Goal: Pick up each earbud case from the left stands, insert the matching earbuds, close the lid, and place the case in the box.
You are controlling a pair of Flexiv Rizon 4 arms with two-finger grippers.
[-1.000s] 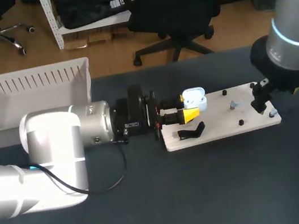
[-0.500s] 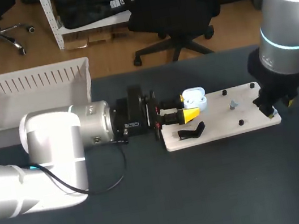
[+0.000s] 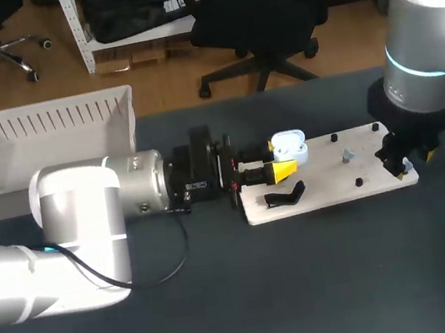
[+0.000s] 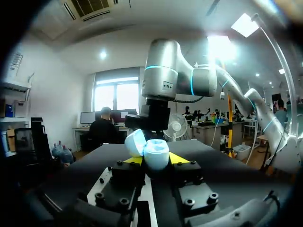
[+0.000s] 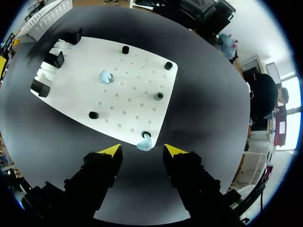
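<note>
1. White rounded plastic earbud case (image 3: 290, 147) (image 4: 156, 154): its lid is hinged open. In the head view it is placed just right of centre, at the upper left corner of the board. It is pinched between the yellow tips of the left jaws, one tip on each side.
2. Silver left arm (image 3: 88, 232): laid across from the left edge to the centre of the head view.
3. Flat white perforated board (image 3: 327, 180) (image 5: 128, 80): laid on the dark tabletop (image 3: 311, 288), right of centre.
4. Black stands (image 3: 286, 197) (image 5: 57, 59): set at the board's left end.
5. Two small pale blue earbuds: one (image 5: 105, 76) is seated near the board's middle. The other (image 5: 144, 143) is at its right end beside a black peg, just ahead of the right jaws.
6. Right jaws: spread, with nothing gripped, held over the board's right end.
7. White slatted plastic box (image 3: 37, 129): set at the upper left of the head view.
</note>
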